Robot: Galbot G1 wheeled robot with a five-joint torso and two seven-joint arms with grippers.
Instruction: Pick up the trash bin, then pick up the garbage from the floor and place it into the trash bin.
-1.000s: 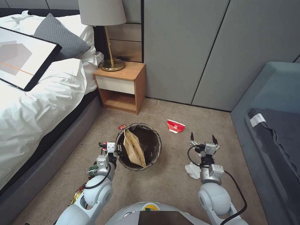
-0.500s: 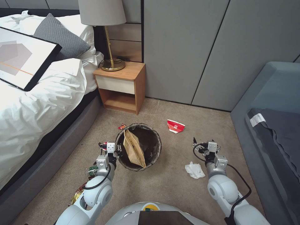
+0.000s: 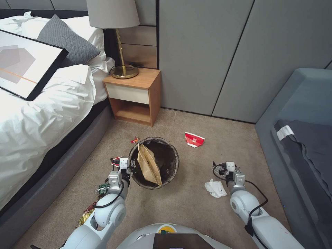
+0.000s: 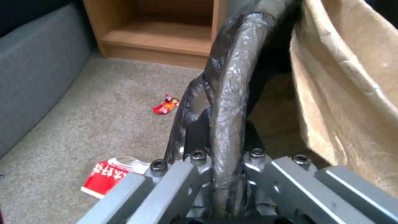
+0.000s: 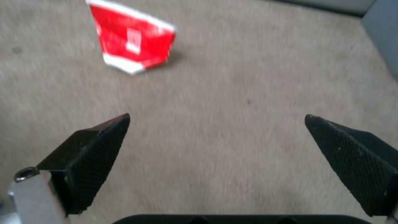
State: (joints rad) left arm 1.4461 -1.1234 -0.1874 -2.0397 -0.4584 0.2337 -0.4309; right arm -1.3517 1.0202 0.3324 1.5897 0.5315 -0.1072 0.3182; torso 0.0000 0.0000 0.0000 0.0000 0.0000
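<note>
The trash bin (image 3: 171,165), dark grey-brown with a dark liner over its rim (image 4: 227,90), stands on the carpet with a brown paper bag (image 3: 148,166) upright inside. My left gripper (image 3: 130,168) is shut on the bin's near-left rim, and its jaws pinch the liner (image 4: 226,161). My right gripper (image 3: 225,165) hangs open low over bare carpet, its black fingertips (image 5: 97,143) wide apart. A flattened red paper cup (image 3: 194,139) (image 5: 132,40) lies beyond it. Crumpled white tissue (image 3: 215,188) lies just left of the right wrist. A small red wrapper (image 3: 135,140) (image 4: 166,105) sits behind the bin.
A bed (image 3: 41,114) runs along the left and a wooden nightstand (image 3: 136,93) with a lamp stands behind the bin. A grey sofa (image 3: 301,131) closes the right side. More wrappers (image 3: 88,212) and a green-labelled piece (image 3: 102,188) lie under my left arm.
My right arm has drawn back toward me and dropped lower, still open. The left gripper and the bin have barely moved.
</note>
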